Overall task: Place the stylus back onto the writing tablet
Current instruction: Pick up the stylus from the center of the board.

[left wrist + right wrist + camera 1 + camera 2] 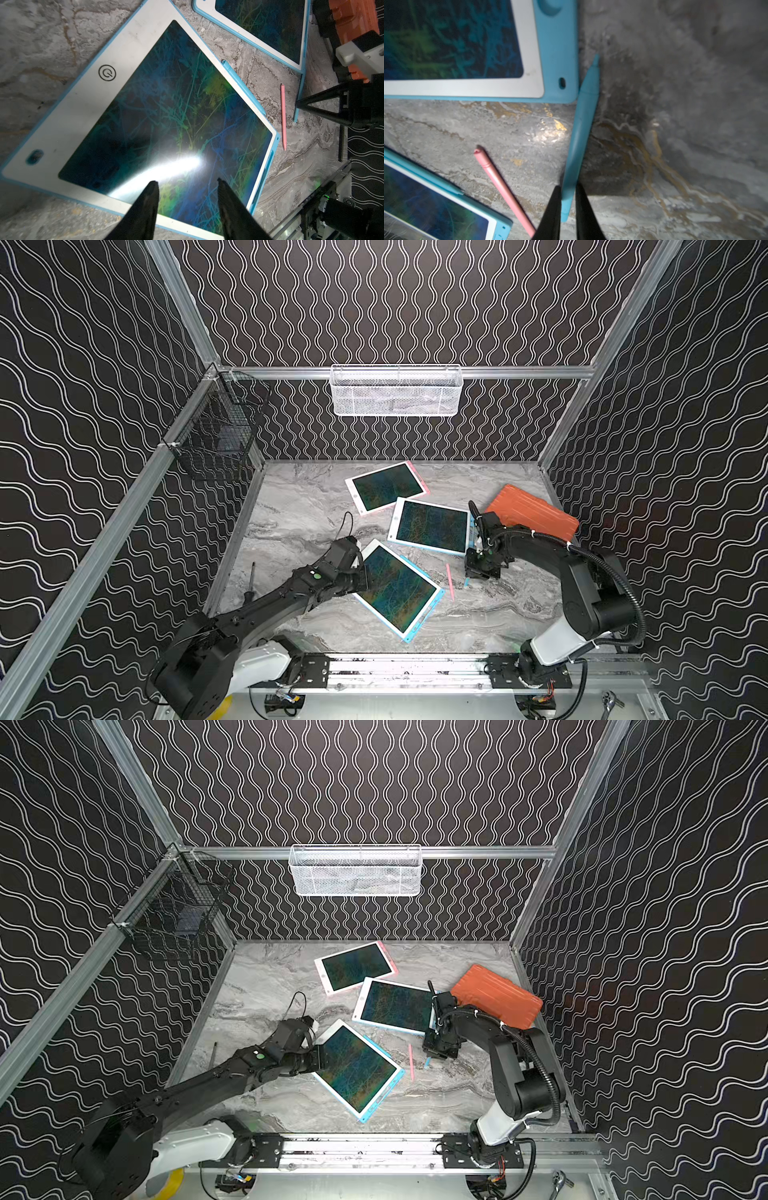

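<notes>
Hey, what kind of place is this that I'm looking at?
Most likely a robot test booth: a left arm and a right arm mounted on a metal rail, patterned walls boxing in a marble-look table, and writing tablets lying on it.

My left arm (pixel 266 610) and right arm (pixel 582 585): black, white shells (pixel 262 659) by the rail (pixel 407 672); ribbed hose (pixel 548 538) right, green dot (pixel 317 576) left.

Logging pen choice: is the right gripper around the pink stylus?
No, the right gripper pinches the blue stylus; the pink stylus lies aside.
</notes>
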